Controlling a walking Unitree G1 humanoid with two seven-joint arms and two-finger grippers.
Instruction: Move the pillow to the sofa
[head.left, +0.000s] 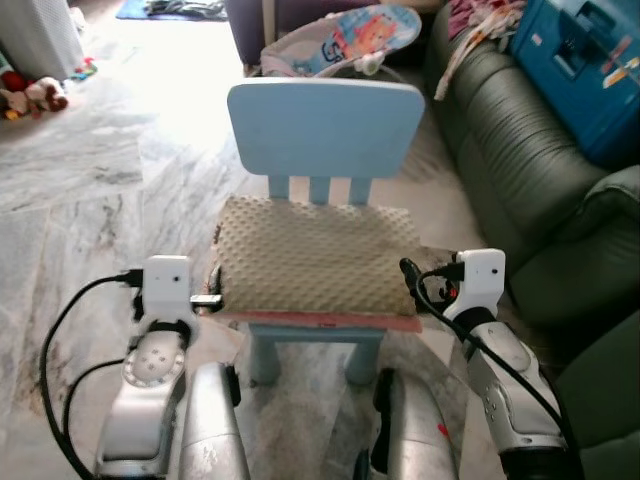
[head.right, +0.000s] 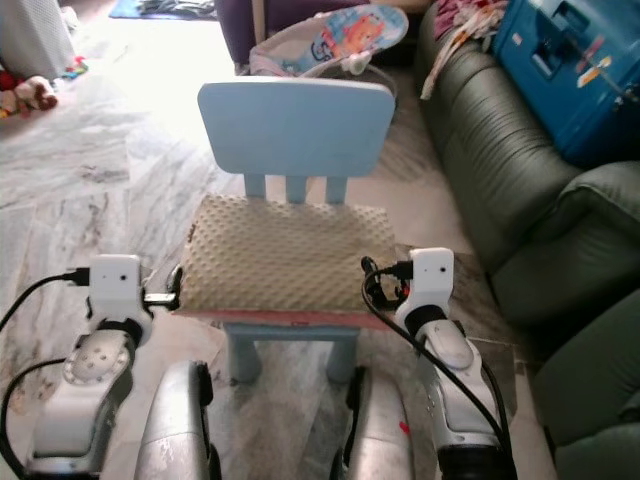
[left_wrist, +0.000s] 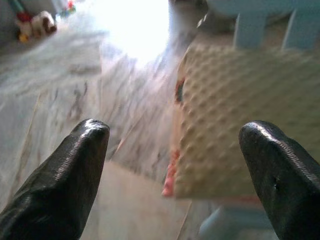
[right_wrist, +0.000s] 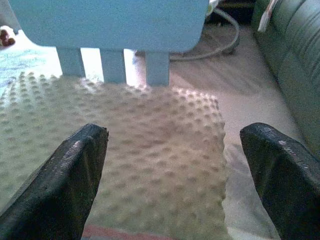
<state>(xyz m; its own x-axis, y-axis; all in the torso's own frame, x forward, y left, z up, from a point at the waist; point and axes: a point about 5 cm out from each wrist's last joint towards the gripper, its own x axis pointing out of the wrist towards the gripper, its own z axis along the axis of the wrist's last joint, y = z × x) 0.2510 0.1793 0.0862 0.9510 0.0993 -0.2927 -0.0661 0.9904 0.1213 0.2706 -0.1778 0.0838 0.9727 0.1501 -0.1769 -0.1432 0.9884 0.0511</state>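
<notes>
Looking down from the head camera, I see the pillow (head.left: 312, 255), a beige dotted cushion with a pink underside, lying flat on the seat of a small light-blue chair (head.left: 324, 125) directly ahead of me. It covers nearly the whole seat, and its front edge hangs slightly over the front of the chair.

My left hand (left_wrist: 175, 165) sits at the pillow's left front corner with its fingers (left_wrist: 65, 180) spread wide and nothing between them; through the wrist camera the corner lies between the two tips, though I think it is not yet touched, as the picture is blurred there. My right hand (right_wrist: 172, 170) is at the pillow's right front corner, fingers likewise apart and released, with the dotted top of the cushion spread between them.

A dark green sofa (head.left: 520, 190) runs along my right, just beside the chair, with a blue box (head.left: 585, 60) resting on it farther back. Beyond the chair stands a baby bouncer (head.left: 345, 40) on the marble floor (head.left: 90, 200), and some soft toys (head.left: 35, 95) lie far off to my left.
</notes>
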